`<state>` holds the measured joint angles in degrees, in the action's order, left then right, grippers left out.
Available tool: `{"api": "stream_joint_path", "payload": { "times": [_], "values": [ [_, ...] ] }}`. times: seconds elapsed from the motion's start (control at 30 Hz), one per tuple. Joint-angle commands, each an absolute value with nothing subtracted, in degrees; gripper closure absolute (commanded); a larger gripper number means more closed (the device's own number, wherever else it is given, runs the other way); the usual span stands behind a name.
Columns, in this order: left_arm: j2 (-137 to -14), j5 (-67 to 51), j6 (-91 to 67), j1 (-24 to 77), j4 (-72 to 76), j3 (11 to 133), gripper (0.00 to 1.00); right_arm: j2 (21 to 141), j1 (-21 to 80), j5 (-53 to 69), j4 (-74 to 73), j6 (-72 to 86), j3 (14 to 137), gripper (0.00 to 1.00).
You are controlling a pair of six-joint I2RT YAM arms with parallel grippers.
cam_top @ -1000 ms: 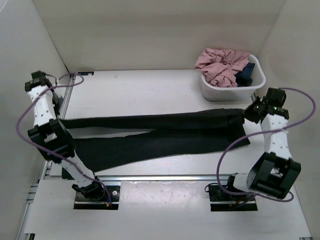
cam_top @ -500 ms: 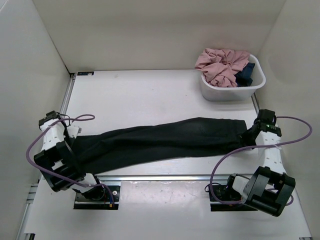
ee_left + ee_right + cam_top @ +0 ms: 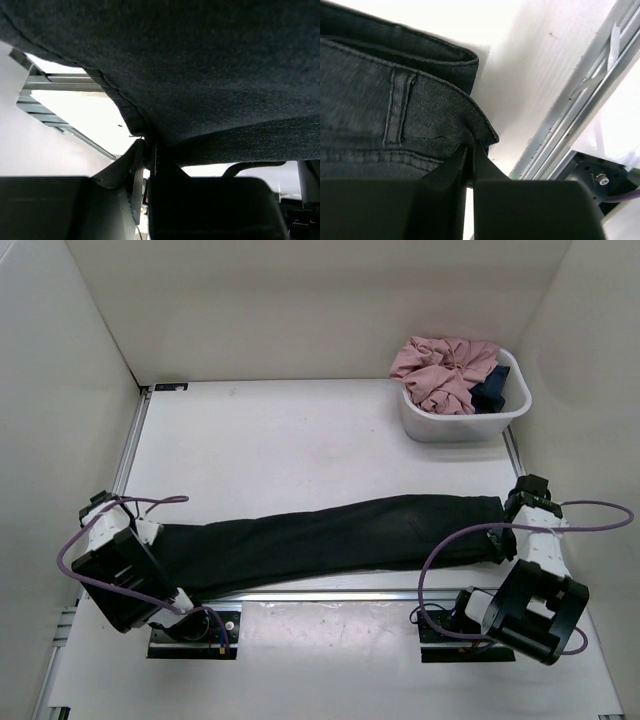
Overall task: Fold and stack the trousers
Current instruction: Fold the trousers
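The left gripper (image 3: pixel 148 145) at nine o'clock and the right gripper (image 3: pixel 470 148) at three are pinching opposite ends of the soft black long-legged trousers (image 3: pixel 330 535), stretching them flat for folding.

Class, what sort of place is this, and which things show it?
Probably a robotics lab test cell, not a home: a white table boxed in by plain walls, a left arm and right arm bolted at its near edge, black trousers pinched by the left tool and right tool.
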<state>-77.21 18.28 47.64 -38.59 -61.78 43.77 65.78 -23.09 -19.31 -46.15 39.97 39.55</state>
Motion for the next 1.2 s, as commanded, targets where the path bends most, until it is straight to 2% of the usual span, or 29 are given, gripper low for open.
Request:
{"api": "stream_joint_path", "payload": {
  "times": [0.0, 0.03, 0.07, 0.1, 0.13, 0.17, 0.23, 0.37, 0.5, 0.57, 0.7, 0.73, 0.77, 0.8, 0.9, 1.03, 1.17],
  "values": [
    [-76.81, 19.69, 49.22, -39.02, -59.24, 43.86, 0.86, 68.37, -23.82, -23.11, -43.86, 40.43, 39.55, 0.95],
    [-76.82, 19.69, 49.22, -39.02, -59.24, 43.86, 0.83, 68.38, -24.86, -23.12, -43.86, 40.43, 39.55, 0.83],
    [-76.82, 19.69, 48.7, -39.02, -59.24, 43.25, 0.65, 69.07, -26.61, -23.12, -43.86, 40.43, 39.55, 0.7],
    [-76.82, 19.69, 48.69, -39.02, -59.24, 42.72, 0.58, 69.08, -27.59, -23.12, -44.55, 39.73, 40.07, 0.5],
    [-76.82, 19.69, 48.69, -39.02, -59.24, 42.71, 0.53, 69.08, -28.21, -21.81, -44.56, 39.12, 40.08, 0.22],
    [-76.82, 20.38, 49.3, -39.63, -59.24, 42.71, 0.47, 69.08, -28.21, -21.27, -45.17, 38.59, 42.08, 0.15],
    [-76.82, 21.7, 49.83, -40.34, -58.45, 44.11, 0.46, 67.6, -28.21, -19.0, -45.18, 37.71, 43.76, 0.1],
    [-77.34, 19.7, 48.52, -41.13, -58.45, 57.89, 0.46, 66.09, -24.18, -22.58, -46.31, 34.9, 52.89, 0.1],
    [-79.98, 10.39, 44.83, -38.51, -62.83, 71.87, 0.44, 65.57, -18.03, -25.14, -44.74, 32.26, 60.72, 0.12],
    [-81.46, 8.09, 42.55, -34.73, -63.63, 73.65, 0.44, 66.18, -11.65, -25.84, -43.51, 31.12, 62.31, 0.15],
    [-83.67, 10.36, 38.59, -27.87, -62.68, 63.22, 0.47, 70.04, 1.38, -23.39, -42.8, 31.28, 61.27, 0.19],
    [-83.67, 10.89, 37.19, -26.9, -61.8, 60.76, 0.49, 71.01, 4.8, -23.38, -43.67, 35.38, 58.82, 0.24],
    [-83.67, 11.51, 36.66, -25.59, -60.74, 56.03, 0.49, 72.23, 5.7, -22.86, -44.73, 38.38, 56.88, 0.33],
    [-83.67, 12.04, 36.65, -25.05, -58.3, 53.81, 0.49, 72.25, 5.71, -19.98, -45.43, 41.19, 54.26, 0.55],
    [-83.14, 13.18, 36.04, -24.43, -55.12, 47.12, 0.52, 71.46, 3.0, -13.03, -42.91, 49.2, 41.69, 0.84],
    [-86.3, 14.41, 36.04, -23.65, -46.09, 43.07, 0.58, 75.57, -3.86, -8.09, -38.77, 47.74, 37.09, 0.84],
    [-93.77, 13.46, 32.8, -22.15, -41.24, 47.01, 0.65, 87.95, -6.06, -7.56, -38.24, 43.35, 43.93, 0.85]
  ]
}}
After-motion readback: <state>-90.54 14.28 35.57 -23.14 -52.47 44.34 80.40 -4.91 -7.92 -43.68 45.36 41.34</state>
